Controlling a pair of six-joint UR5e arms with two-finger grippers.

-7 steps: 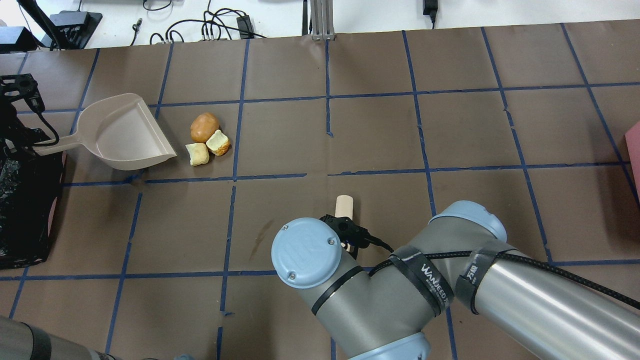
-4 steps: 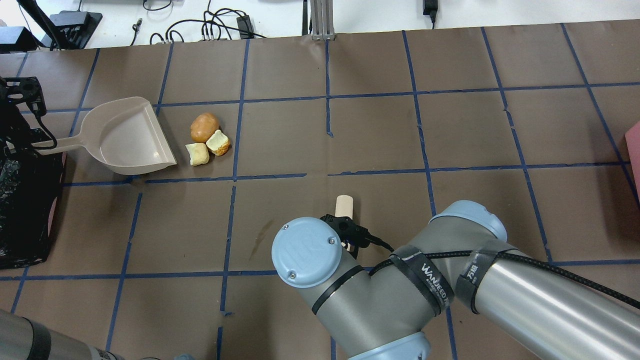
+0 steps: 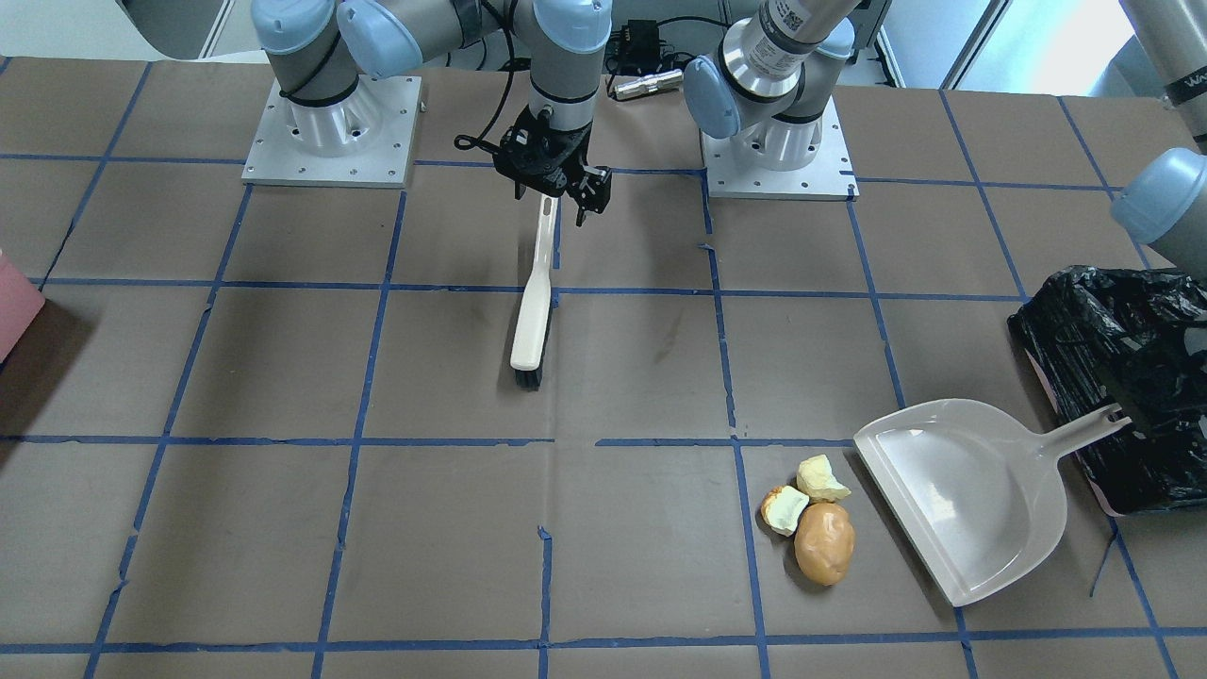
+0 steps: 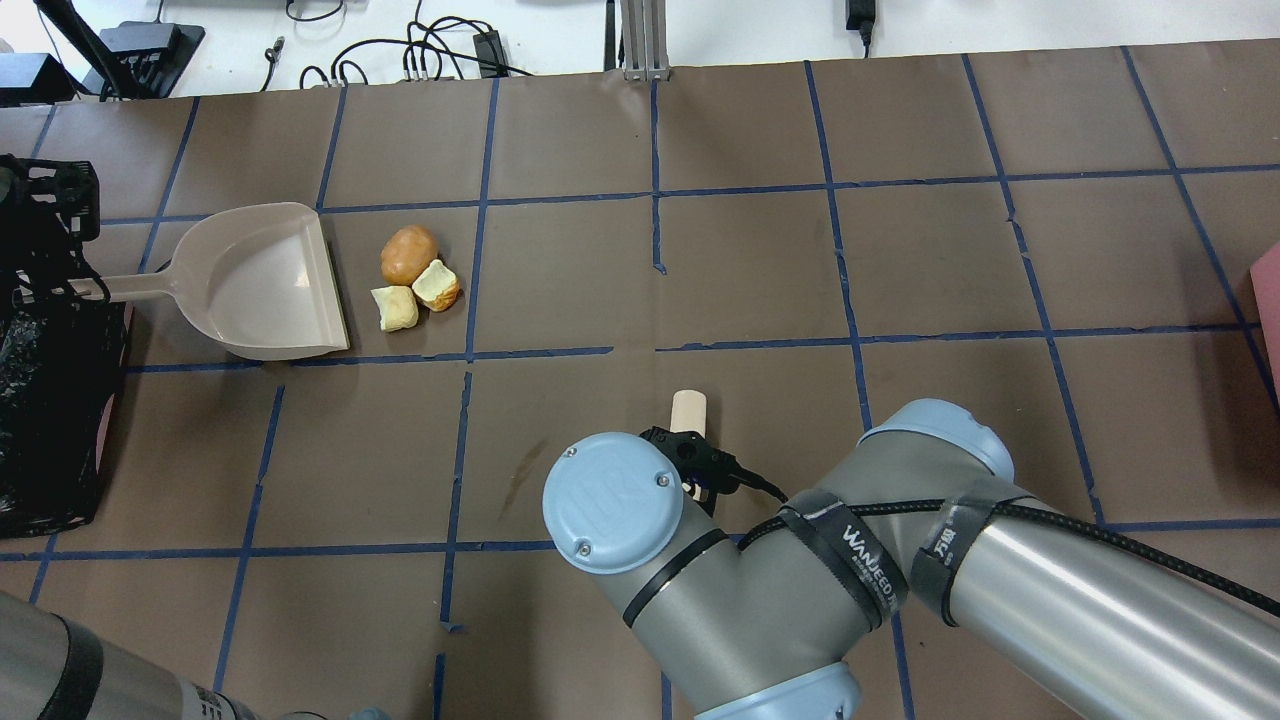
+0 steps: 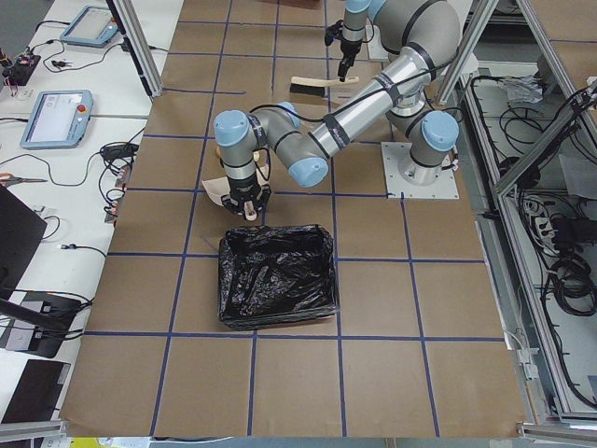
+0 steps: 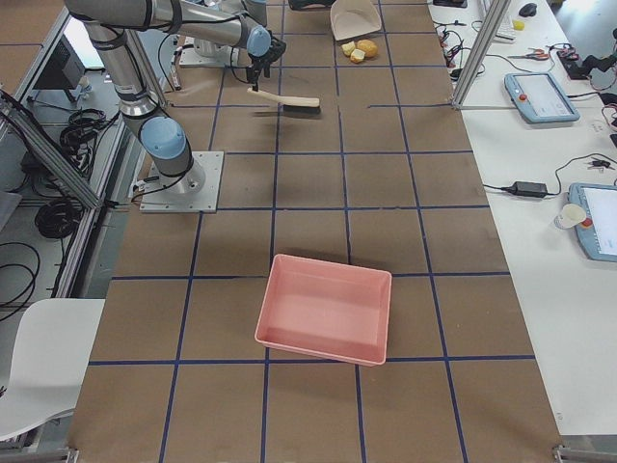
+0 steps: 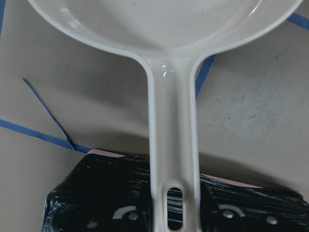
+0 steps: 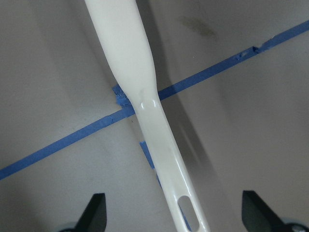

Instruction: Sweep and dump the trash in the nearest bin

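Open lip of beige plastic dustpan (image 4: 255,285) faces the trash (image 4: 412,278) (orange-brown lump, two pale chunks), just beside it on the worktop. left gripper (image 7: 173,215): jaws pinch pan handle. right gripper (image 8: 178,215): jaws spread astride cream long-handled brush (image 3: 530,321), well apart from the pile; trash lies to its left, farther out.

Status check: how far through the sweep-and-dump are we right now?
Done: the left pincer grips the dustpan, whose mouth is beside the trash. In hand: the right pincer sits open around the brush handle, not gripping it. Left: sweep all three pieces into the pan, then tip them into the black-bagged bin.
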